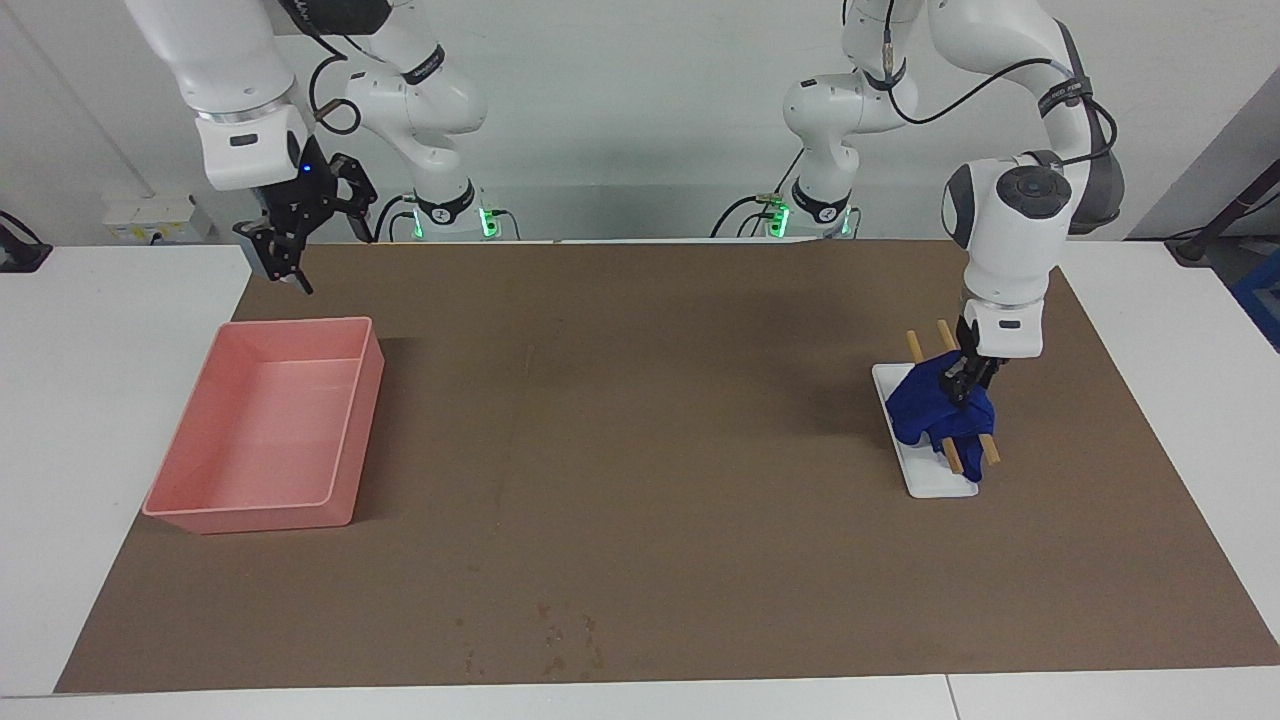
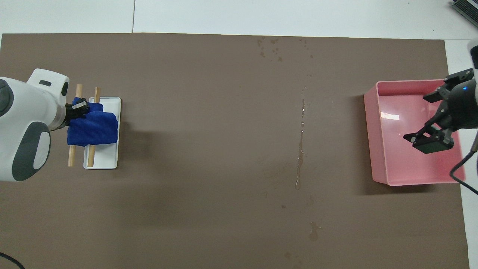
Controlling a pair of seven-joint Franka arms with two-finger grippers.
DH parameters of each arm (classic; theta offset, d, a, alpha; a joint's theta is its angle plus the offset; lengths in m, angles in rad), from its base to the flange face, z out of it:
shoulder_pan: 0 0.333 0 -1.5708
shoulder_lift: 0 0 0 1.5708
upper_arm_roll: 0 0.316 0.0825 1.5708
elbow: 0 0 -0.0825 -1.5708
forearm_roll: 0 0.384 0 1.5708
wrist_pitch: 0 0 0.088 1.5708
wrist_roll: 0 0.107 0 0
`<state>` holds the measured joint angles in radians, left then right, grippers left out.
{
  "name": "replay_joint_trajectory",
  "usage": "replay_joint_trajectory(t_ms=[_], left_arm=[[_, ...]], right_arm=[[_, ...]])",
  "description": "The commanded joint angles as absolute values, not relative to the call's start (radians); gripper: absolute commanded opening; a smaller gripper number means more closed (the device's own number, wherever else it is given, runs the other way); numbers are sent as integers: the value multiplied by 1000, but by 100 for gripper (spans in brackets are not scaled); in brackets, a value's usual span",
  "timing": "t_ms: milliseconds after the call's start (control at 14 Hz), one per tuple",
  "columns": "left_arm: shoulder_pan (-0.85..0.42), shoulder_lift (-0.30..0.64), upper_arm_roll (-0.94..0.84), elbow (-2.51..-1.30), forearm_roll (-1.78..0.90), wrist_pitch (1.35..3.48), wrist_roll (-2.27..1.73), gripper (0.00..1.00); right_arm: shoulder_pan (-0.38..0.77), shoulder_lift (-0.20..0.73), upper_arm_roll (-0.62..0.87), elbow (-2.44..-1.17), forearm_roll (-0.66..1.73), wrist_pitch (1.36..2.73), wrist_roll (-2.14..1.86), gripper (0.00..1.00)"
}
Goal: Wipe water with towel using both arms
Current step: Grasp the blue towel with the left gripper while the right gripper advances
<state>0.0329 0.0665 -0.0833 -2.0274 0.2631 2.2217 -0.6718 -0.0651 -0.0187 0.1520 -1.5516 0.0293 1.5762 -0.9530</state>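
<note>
The left gripper (image 1: 965, 383) has its fingers drawn in on the upper fold of the towel (image 1: 930, 410), pinching the deep-blue cloth near the edge farthest from the robots; the fingertips are sunk into the fabric. Under those fingers the towel lies as a lumpy bundle draped over two wooden sticks (image 1: 968, 455), which rest across a white flat stand (image 1: 935, 480) at the left arm's end of the bench. The sticks poke out from the cloth both toward the robots and away from them. The stand sits on a brown mat (image 1: 640, 450) that covers most of the bench (image 1: 90, 330).

The right gripper (image 1: 300, 235) hangs in the air with its fingers spread wide and nothing between them. In the overhead view it is over the pink tray (image 2: 377, 149), which stands on the mat at the right arm's end; in the facing view it is well above the tray's edge nearest the robots.

Well apart from both sets of fingers, a thin trail of water (image 2: 300, 142) runs down the middle of the mat, with scattered drops (image 2: 270, 46) at its edge farthest from the robots.
</note>
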Motion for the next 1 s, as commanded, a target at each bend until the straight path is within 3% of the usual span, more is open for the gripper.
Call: replay_joint_trajectory(t_ms=[0, 143, 358, 573, 931], left_arm=[[34, 48, -84, -2057, 270, 2241, -664, 26], [34, 48, -84, -2056, 270, 2235, -663, 0], [26, 54, -86, -2030, 270, 2206, -658, 0], [9, 63, -94, -1880, 265, 2007, -657, 0], [-38, 60, -94, -1643, 46, 1665, -768, 0]], right_arm=[[-74, -74, 149, -1644, 138, 1631, -992, 100], [-66, -80, 150, -1663, 149, 1658, -1003, 100], [-38, -136, 150, -1802, 221, 1805, -1002, 100], [44, -179, 150, -1917, 268, 1936, -977, 100], [144, -179, 150, -1965, 282, 2039, -844, 100]])
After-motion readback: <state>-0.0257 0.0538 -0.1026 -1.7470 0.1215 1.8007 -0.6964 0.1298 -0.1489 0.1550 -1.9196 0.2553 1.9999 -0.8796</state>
